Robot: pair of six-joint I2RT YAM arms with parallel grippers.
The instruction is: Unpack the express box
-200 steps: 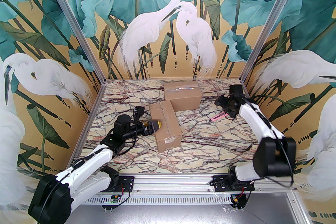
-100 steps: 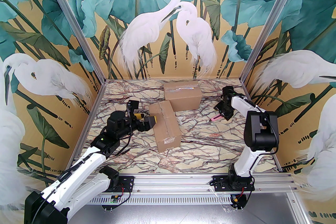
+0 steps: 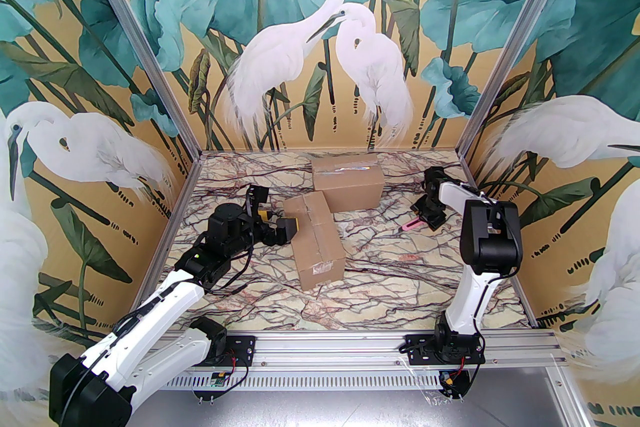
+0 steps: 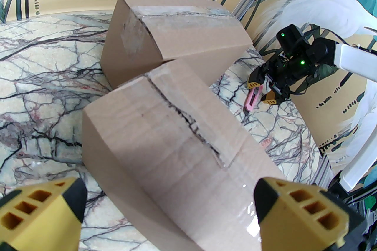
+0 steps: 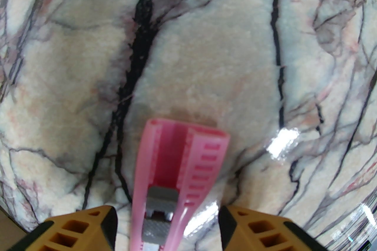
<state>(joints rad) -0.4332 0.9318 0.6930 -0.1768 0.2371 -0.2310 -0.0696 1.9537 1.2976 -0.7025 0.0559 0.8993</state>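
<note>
The express box (image 3: 317, 242), its top tape slit, lies mid-table at 3 o'clock from the left pincer (image 3: 286, 230), whose jaws stand spread just beside it. At the box's 2 o'clock, the right pincer (image 5: 168, 216) straddles a pink cutter (image 5: 182, 155) with its jaws apart, not touching it.

Desk (image 3: 400, 275): marble-pattern top with dark and reddish veins, glossy in spots. Three items sit on it. Near box (image 3: 315, 240), brown cardboard, left of centre, long axis running front to back, ragged dark line along its top seam. Far box (image 3: 347, 187), same cardboard, at the back, set crosswise, shiny tape on top; its front face meets the near box's far end. Pink cutter (image 3: 411, 225) on the right side, well apart from both boxes.
</note>
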